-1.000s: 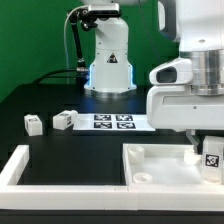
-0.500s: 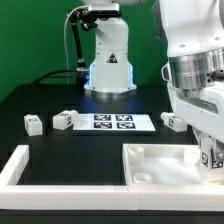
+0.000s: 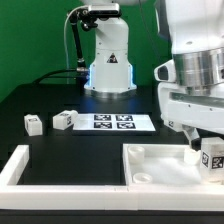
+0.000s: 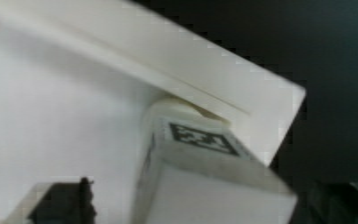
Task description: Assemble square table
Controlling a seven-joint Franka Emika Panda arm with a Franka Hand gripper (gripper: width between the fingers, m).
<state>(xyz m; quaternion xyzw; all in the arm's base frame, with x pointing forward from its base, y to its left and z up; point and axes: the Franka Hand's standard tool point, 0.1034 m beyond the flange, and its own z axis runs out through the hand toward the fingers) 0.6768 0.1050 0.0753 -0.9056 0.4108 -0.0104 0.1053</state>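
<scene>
The square table slab [image 3: 158,163], white with a raised rim, lies at the front on the exterior view's right. A white leg block [image 3: 211,158] with a black-white tag stands upright in its corner socket. My gripper [image 3: 203,148] hangs right over this leg. In the wrist view the leg [image 4: 208,160] rises from the socket at the slab's [image 4: 69,110] corner. One dark finger [image 4: 66,200] stands apart from the leg's side; the other finger is not distinguishable. The gripper [image 4: 185,198] looks open around the leg. Three more leg blocks [image 3: 33,123] [image 3: 64,120] lie on the black table.
The marker board [image 3: 113,122] lies mid-table before the arm's base [image 3: 108,62]. A long white border bar [image 3: 16,166] runs along the front on the exterior view's left. The black table edge shows past the slab's corner in the wrist view [image 4: 336,60].
The hand has turned about the leg and swung a little, back and forth, above the corner. The leg and slab have stayed in place.
</scene>
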